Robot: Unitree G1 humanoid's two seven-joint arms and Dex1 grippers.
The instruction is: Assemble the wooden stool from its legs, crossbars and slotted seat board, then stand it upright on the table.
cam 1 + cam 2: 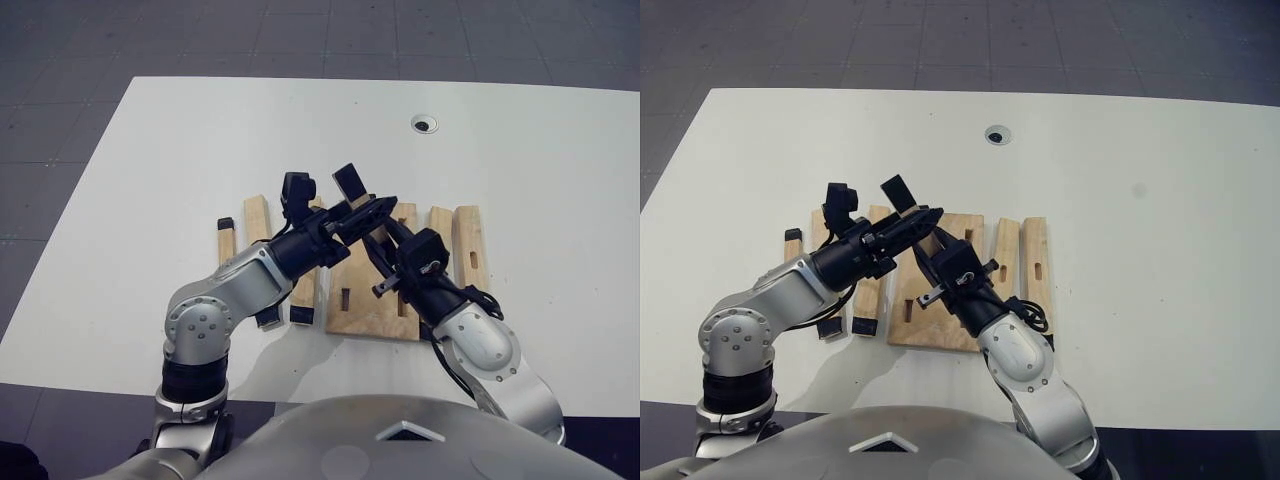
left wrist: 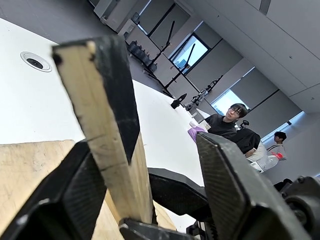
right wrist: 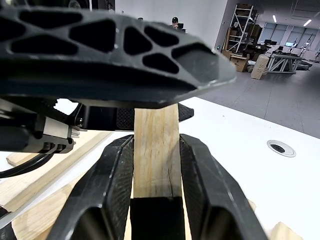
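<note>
White table (image 1: pixel 150 150) — grey tiled floor (image 1: pixel 60 40)

Slotted seat board (image 1: pixel 365 305): lay flat on counter (image 1: pixel 540 180). Legs (image 1: pixel 467 245): alongside. Black-tipped leg (image 1: pixel 349 181): raised, tilted.

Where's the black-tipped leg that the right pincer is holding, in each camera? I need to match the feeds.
Left eye view: the leg juts up over the seat board, near centre, black tip uppermost.
Right eye view: same pose, left of centre.
Left wrist view: close up, slanting across the left half.
Right wrist view: centre, clamped in the right pincer.
Shared landmark: the round cable port in the table.
</note>
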